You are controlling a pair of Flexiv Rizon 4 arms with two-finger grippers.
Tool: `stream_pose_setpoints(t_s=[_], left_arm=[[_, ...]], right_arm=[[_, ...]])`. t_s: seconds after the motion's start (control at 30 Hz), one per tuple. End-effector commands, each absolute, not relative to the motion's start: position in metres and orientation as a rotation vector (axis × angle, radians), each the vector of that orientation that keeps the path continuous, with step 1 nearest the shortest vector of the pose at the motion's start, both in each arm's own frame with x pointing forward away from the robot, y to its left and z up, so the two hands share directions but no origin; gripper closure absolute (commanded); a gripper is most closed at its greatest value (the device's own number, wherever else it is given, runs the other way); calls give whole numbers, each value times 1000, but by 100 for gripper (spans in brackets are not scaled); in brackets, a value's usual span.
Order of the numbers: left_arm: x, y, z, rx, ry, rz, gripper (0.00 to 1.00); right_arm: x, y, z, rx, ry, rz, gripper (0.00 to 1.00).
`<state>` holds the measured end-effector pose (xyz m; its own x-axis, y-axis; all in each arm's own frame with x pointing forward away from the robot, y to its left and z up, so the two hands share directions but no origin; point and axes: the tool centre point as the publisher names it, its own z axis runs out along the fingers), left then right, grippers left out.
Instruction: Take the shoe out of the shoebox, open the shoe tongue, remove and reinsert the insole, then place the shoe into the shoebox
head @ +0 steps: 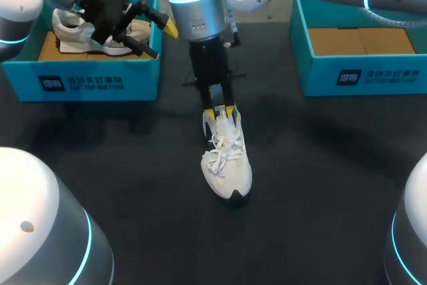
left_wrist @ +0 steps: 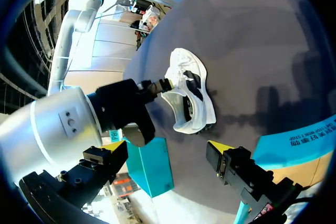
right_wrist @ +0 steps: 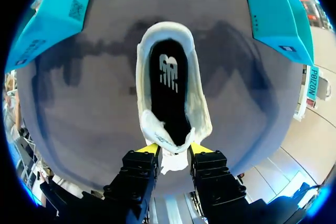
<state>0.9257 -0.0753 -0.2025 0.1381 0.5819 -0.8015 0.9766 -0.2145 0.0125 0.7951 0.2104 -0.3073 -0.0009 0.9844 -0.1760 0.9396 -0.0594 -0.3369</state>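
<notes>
Where the shoe lies: the white lace-up sneaker (head: 227, 165) rests sole down on the dark grey table top (head: 113, 158) at the middle of the frame in the head view. It is outside both boxes, with its toe toward the lower edge.
Inside the shoe: a black insole (right_wrist: 169, 87) lies flat in the sneaker and shows through the opening ahead of the right arm's fingers.
Right arm: it enters from the upper right of the frame, reaches to the middle and points straight down at the upper end of the sneaker.
Right gripper (right_wrist: 174, 150): its fingers are drawn close together and pinch a white flap of fabric (right_wrist: 170, 163) at the near end of the shoe's opening, with one yellow tip on each side of it.
Left arm: it sits in the upper left corner of the frame.
Left gripper (left_wrist: 168, 148): its fingers are spread wide with nothing between them, and it hangs over the left box.
Left box: the left teal cardboard shoebox (head: 100, 81) stands at the upper left of the frame and holds a second white and grey sneaker (head: 70, 31).
Right box: the right teal cardboard shoebox (head: 360, 75) stands at the upper right of the frame, well apart from the sneaker, with its brown cardboard floor showing.
</notes>
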Motion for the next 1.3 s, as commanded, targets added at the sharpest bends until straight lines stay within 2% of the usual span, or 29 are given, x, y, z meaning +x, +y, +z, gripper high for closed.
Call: stream_pose_setpoints(t_s=[0.03, 0.3, 0.9, 1.3], left_arm=[[925, -75, -202, 1869, 1493, -922, 0], [925, -75, -202, 1869, 1493, -922, 0], [925, -75, -202, 1869, 1493, -922, 0], [925, -75, -202, 1869, 1493, -922, 0]], right_arm=[[797, 213, -305, -2128, -2078, 570, 68], [776, 224, -291, -2175, -2067, 588, 63], [790, 210, -322, -2142, -2057, 488, 59], [790, 201, -299, -2180, -2098, 516, 57]])
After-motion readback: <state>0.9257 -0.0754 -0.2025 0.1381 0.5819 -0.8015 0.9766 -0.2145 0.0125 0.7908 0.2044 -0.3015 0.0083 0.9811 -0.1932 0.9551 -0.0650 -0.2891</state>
